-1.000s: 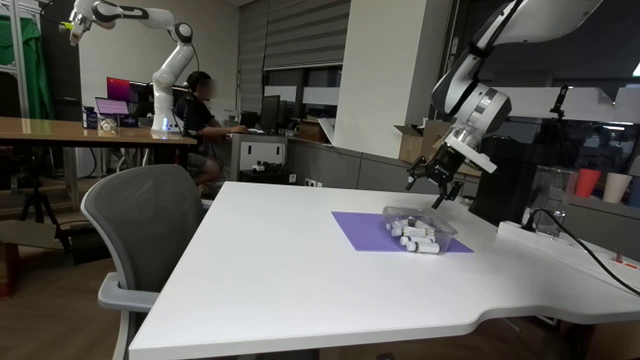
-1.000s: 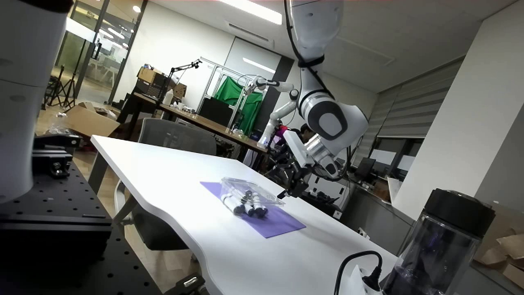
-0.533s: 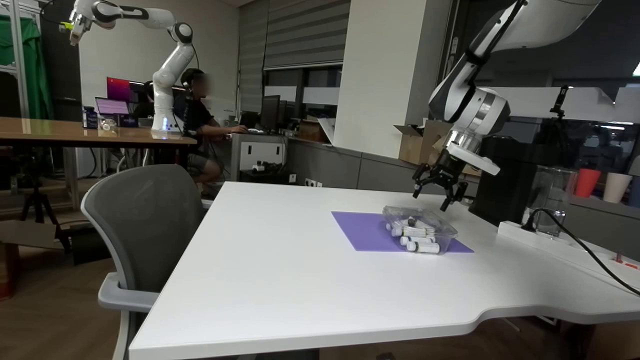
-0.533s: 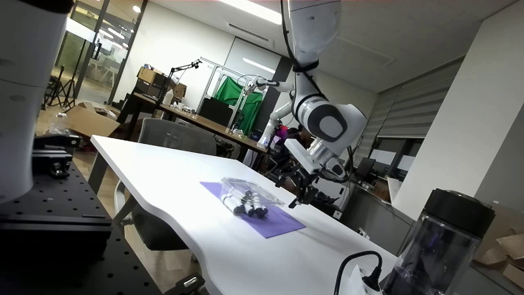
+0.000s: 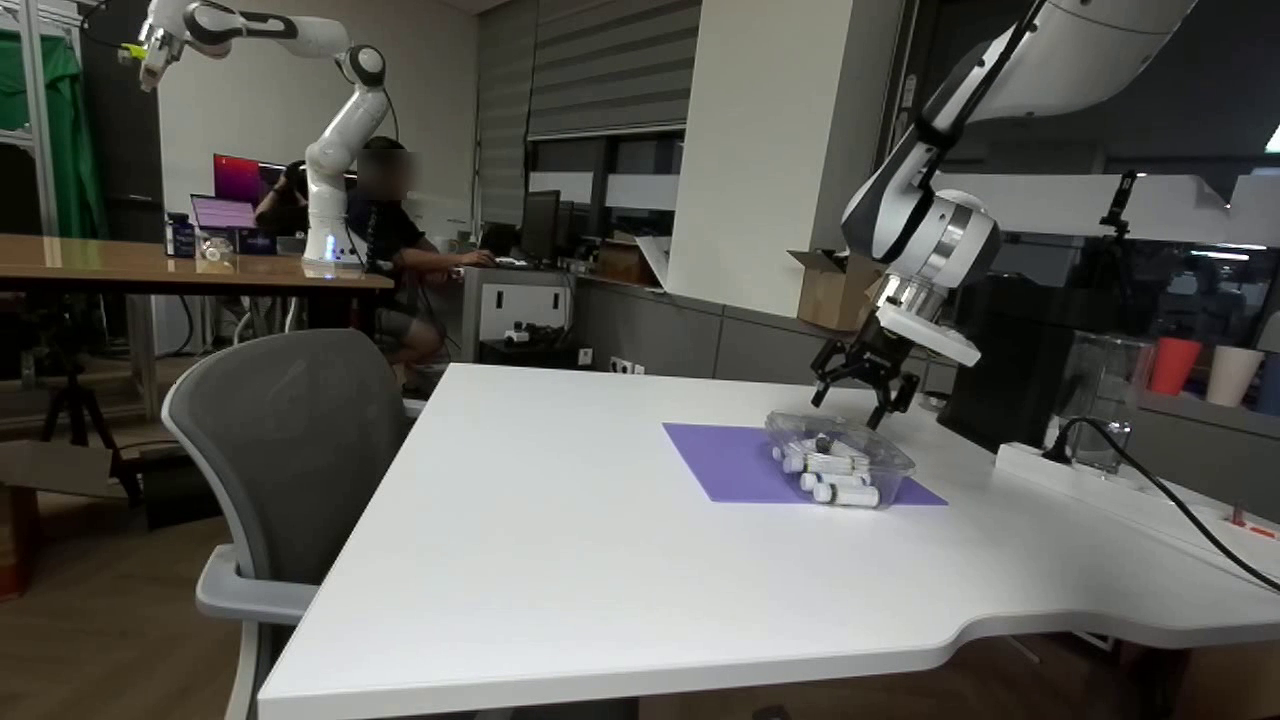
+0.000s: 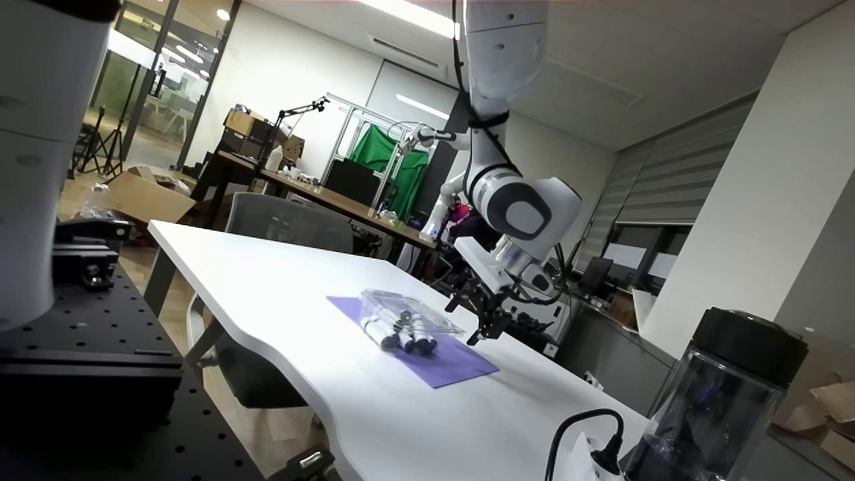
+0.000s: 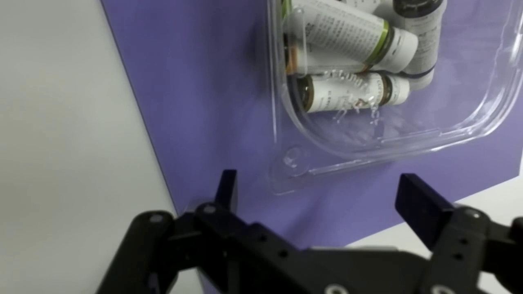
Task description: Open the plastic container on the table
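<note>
The plastic container (image 5: 845,460) is a low clear box with several white-labelled bottles inside. It stands on the white table (image 5: 550,520), over a purple sheet, and also shows in an exterior view (image 6: 401,304). In the wrist view, a clear top with raised lettering seems to cover it, and a corner tab (image 7: 292,163) with a round bump sticks out towards me. My gripper (image 7: 317,175) is wide open and empty. Its fingers (image 7: 226,190) stand apart on either side of that corner, short of it. In both exterior views, the gripper (image 5: 847,410) (image 6: 462,325) is just above the container's edge, tilted downward.
The purple sheet (image 5: 720,465) lies flat under the container. A white power strip (image 5: 1110,490) with a black cable lies along the table's side. A clear bottle with a black lid (image 6: 708,394) stands by it. A grey chair (image 5: 290,450) is at the table's edge.
My gripper has come down and a little closer to the container's edge, staying open. The container, its bottles and the purple sheet have not moved.
</note>
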